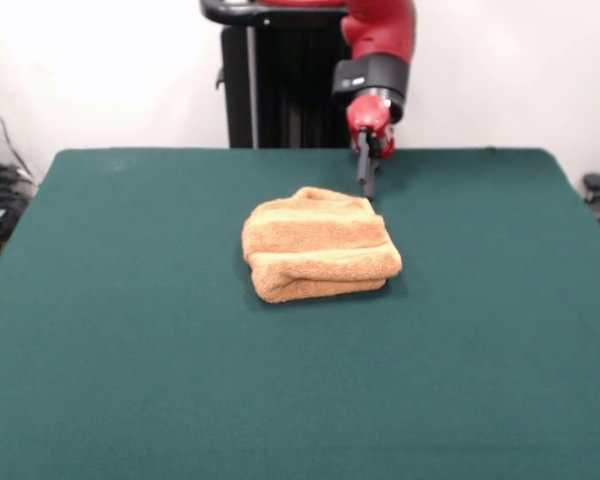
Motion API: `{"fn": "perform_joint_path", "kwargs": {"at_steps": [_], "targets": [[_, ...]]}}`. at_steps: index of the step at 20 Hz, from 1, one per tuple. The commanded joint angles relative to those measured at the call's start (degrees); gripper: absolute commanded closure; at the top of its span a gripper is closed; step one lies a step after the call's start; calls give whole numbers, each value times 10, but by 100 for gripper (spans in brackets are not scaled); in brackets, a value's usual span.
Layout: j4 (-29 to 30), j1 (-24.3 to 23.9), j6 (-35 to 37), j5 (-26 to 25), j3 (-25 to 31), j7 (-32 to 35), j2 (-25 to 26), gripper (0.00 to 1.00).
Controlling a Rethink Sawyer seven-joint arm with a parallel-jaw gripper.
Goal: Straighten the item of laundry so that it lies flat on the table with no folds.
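- The gripper [367,180] hangs from the red arm [380,40] at the far side of the bench [130,350], its dark tips pointing down to a spot at the towel's far right corner; whether the tips are apart or together cannot be told from this angle, and whether they touch the cloth cannot be told either.
- The towel [318,258] lies near the middle of the bench, a little toward the far side, bunched into a thick folded bundle rather than spread out.
- A flat woven band runs across its upper face; a fat rolled fold forms the near edge, and the right end bulges where layers are doubled.
- Nothing is held: the towel rests wholly on the bench and the task looks barely begun, with every fold still in place.
- Judged by its looks, the towel is light, soft and limp; it should drape and drag rather than slide as one piece, and the felt-like bench cover may grip the terry pile.
- The best hold appears to be a free corner or the top layer's edge at the far right, just by the gripper, pinched thin so that only one layer lifts.
- A pinch taken too deep could catch two layers and carry the fold along instead of opening it.
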Motion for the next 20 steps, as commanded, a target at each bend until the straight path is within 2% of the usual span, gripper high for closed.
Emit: {"fn": "perform_joint_path", "kwargs": {"at_steps": [1, 6, 20], "targets": [[-122, -23, -24, 26, 75, 61, 32, 0], [-133, -33, -20, 17, 75, 51, 38, 0], [-146, -40, -40, 32, 73, 39, 54, 0]]}}
